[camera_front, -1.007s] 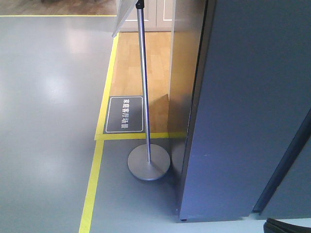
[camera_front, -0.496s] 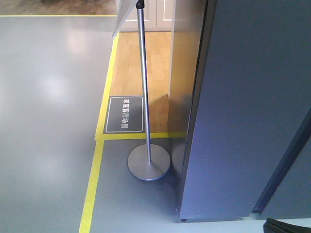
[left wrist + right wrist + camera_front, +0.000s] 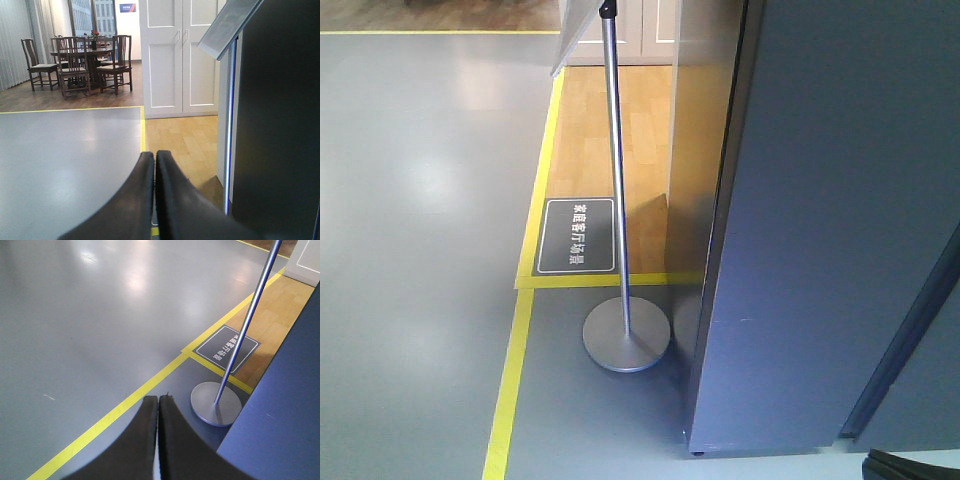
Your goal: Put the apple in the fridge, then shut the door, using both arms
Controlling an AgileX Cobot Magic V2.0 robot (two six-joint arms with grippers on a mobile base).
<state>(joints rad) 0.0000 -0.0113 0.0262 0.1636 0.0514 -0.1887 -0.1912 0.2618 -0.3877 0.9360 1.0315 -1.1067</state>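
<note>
The apple is not in view in any frame. A tall dark grey face (image 3: 820, 230) fills the right of the front view; it looks like the fridge's outside. A dark upright seam (image 3: 905, 330) runs down it, and no white inside shows. It also shows in the left wrist view (image 3: 280, 115) and the right wrist view (image 3: 280, 420). I cannot tell the door apart from the rest of this face. My left gripper (image 3: 155, 153) is shut and empty, held left of the dark face. My right gripper (image 3: 158, 397) is shut and empty above the floor.
A sign stand with a round metal base (image 3: 627, 335) and thin pole (image 3: 614, 170) stands just left of the dark face; it also shows in the right wrist view (image 3: 216, 404). A dark floor plaque (image 3: 577, 236) and yellow floor lines (image 3: 510, 390) lie nearby. White double doors (image 3: 180, 55) and dining chairs (image 3: 75, 65) stand far back.
</note>
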